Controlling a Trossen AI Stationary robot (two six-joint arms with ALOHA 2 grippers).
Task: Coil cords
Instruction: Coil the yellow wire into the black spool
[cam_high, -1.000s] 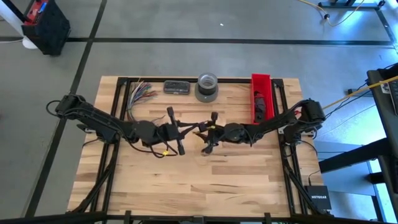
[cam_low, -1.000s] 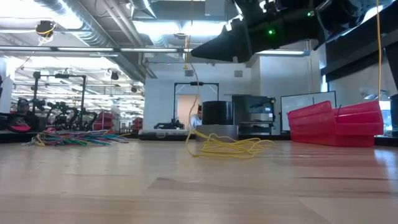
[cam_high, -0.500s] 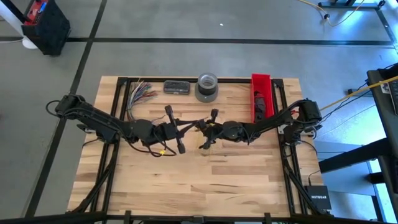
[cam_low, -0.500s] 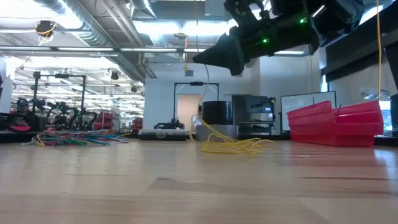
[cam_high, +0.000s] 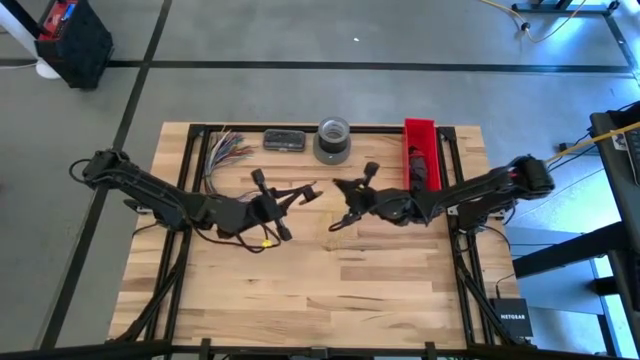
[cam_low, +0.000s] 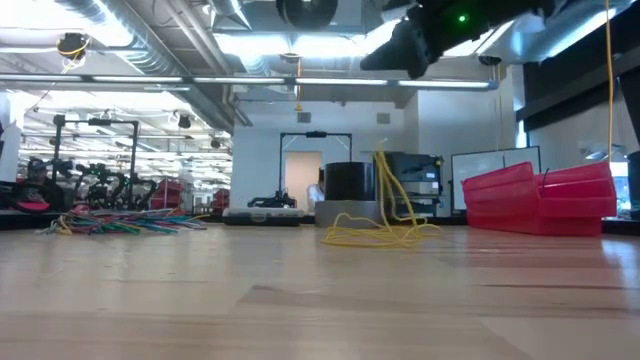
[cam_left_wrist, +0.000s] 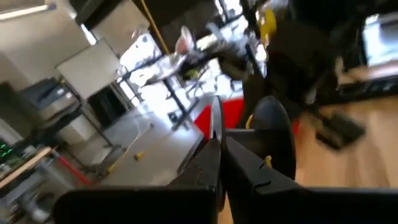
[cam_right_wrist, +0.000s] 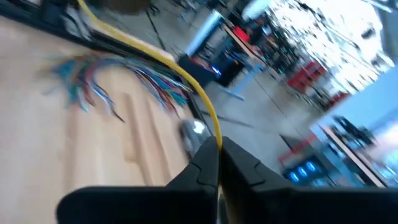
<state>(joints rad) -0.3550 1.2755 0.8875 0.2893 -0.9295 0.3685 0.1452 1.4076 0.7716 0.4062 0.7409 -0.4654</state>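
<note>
Pinched tight in the right gripper (cam_right_wrist: 219, 147): yellow cord (cam_right_wrist: 200, 99), fingers closed on it, up above mid table (cam_high: 300, 290). Runs in several strands up from a loose heap lying on the wood (low view puts the heap in front of the roll (cam_low: 348, 182)). Closed too on the left gripper (cam_left_wrist: 221, 148), near the right one; cannot tell if gripping anything.
</note>
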